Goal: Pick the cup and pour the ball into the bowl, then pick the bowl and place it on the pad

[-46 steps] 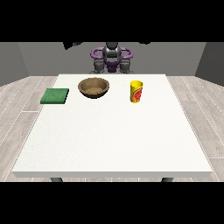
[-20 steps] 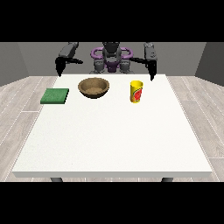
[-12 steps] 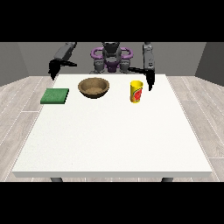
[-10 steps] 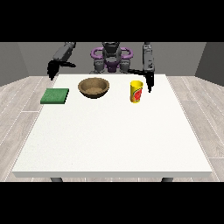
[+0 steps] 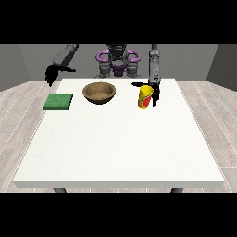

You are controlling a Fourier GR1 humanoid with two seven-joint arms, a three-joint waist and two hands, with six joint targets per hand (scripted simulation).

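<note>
Front view, robot hand (image 5: 155, 94) open beside cup (image 5: 146, 96)

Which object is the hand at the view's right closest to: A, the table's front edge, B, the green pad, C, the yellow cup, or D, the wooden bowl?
C: the hand at the view's right hangs right beside the yellow cup, while the wooden bowl and green pad lie farther toward the view's left.

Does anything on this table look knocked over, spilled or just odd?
One thing stands out. The yellow cup leans slightly, the wooden bowl sits level, and the green pad lies flat on the white table.
</note>
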